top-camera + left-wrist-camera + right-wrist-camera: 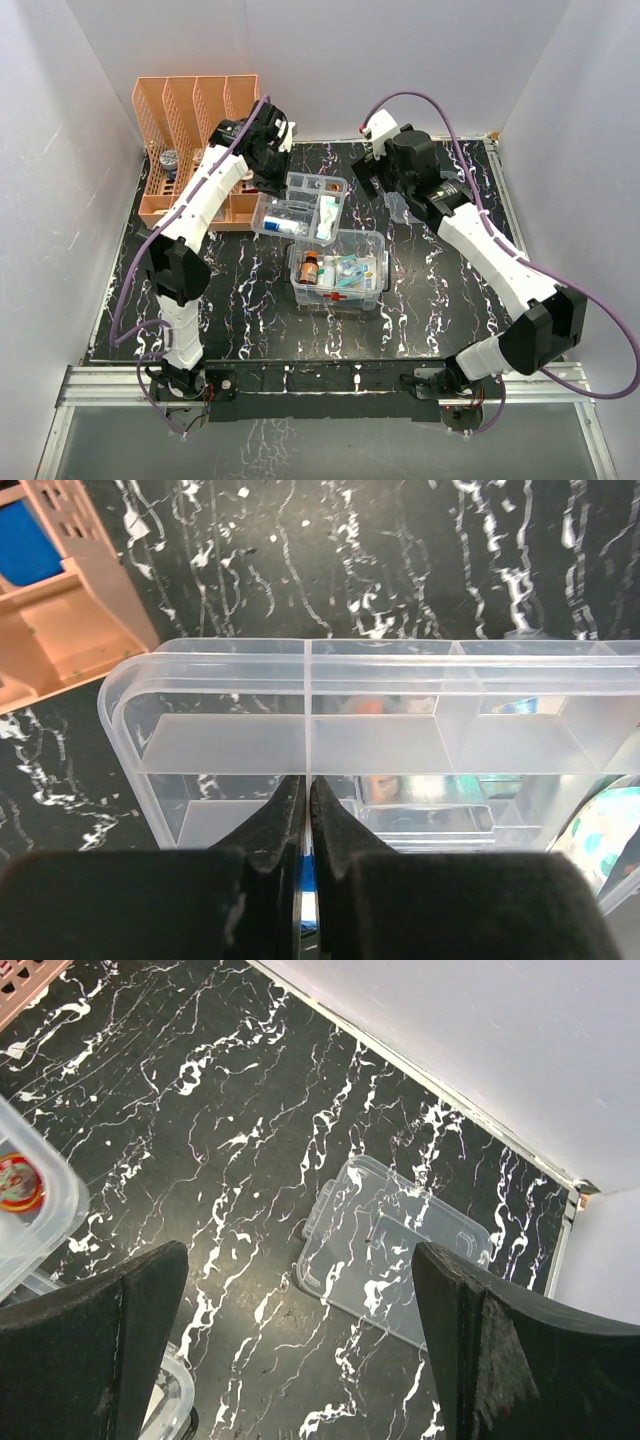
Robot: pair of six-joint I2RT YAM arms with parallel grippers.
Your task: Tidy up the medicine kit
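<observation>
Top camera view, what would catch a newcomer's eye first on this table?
The open medicine kit sits mid-table, packed full. A divided tray lies just behind it, with the left gripper shut over it. An orange file rack stands in the far left corner, and the clear lid lies flat at the far right, under the open right gripper.

Open, filled medicine kit [340,297] mid-table

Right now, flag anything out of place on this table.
The lid lies flat on the table, apart from the open medicine kit. The divided tray sits skewed beside it, pinched by the left gripper.
</observation>
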